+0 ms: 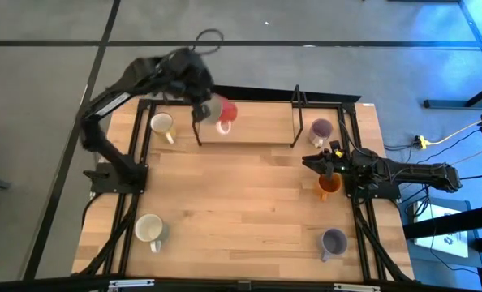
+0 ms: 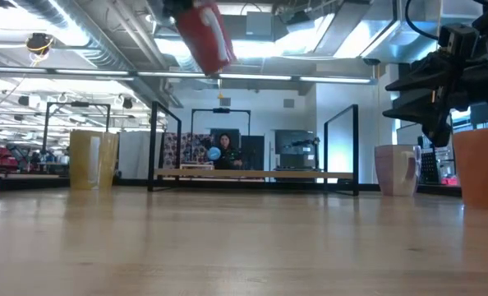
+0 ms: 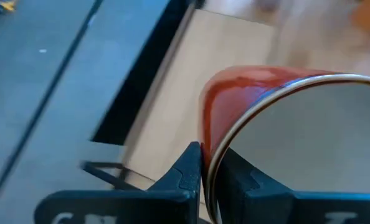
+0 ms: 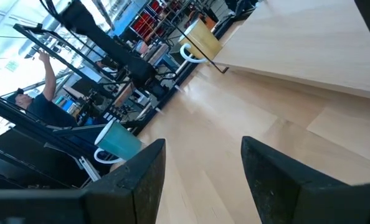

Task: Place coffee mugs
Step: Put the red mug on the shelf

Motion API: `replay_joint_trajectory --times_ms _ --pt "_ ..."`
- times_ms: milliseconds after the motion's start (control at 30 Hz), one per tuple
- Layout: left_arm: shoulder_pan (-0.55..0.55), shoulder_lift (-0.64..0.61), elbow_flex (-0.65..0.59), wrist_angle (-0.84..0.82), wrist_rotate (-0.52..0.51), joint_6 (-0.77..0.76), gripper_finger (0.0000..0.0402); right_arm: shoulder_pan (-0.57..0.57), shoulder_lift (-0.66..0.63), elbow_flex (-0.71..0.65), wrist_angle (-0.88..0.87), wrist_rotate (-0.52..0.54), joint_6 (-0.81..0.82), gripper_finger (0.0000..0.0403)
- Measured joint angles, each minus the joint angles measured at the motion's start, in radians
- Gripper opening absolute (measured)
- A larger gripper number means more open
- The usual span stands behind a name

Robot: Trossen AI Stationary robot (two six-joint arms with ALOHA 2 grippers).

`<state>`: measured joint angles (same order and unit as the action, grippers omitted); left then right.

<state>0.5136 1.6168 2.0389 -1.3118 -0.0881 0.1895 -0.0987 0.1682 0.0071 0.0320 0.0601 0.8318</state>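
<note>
table [image 1: 249,211]: smooth pale wood | red mug [image 3: 247,93]: glossy ceramic

The left gripper [image 1: 211,109] has its jaws clamped on the rim of a red mug [image 3: 260,106], lifted clear of the worktop [image 1: 249,203], with bare wood below. Beside the right gripper [image 1: 318,162], whose jaws stand apart, an orange mug [image 1: 329,186] crowds one side and a pale purple mug [image 1: 320,129] stands on the other.

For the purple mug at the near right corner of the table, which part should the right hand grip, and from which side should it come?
Grip the rim wall of the purple mug from above, on the side away from its handle. It stands upright with its mouth open upward and nothing close around it, so the open right hand could likely pinch the wall there.
</note>
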Motion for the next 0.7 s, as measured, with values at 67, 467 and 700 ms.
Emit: replay_joint_trajectory --times_ms 67,467,700 --pt "0.057 0.079 0.068 -0.02 -0.036 0.084 0.0018 0.0 0.005 0.0 -0.001 0.0 0.0 0.0198" --pt "0.268 0.381 0.138 -0.064 -0.04 0.233 0.0018 0.0 0.006 0.0 -0.005 0.0 0.013 0.0198" --pt "0.274 0.475 0.138 -0.097 -0.019 0.234 0.0018 0.0 0.006 0.0 -0.007 0.0 0.032 0.0198"
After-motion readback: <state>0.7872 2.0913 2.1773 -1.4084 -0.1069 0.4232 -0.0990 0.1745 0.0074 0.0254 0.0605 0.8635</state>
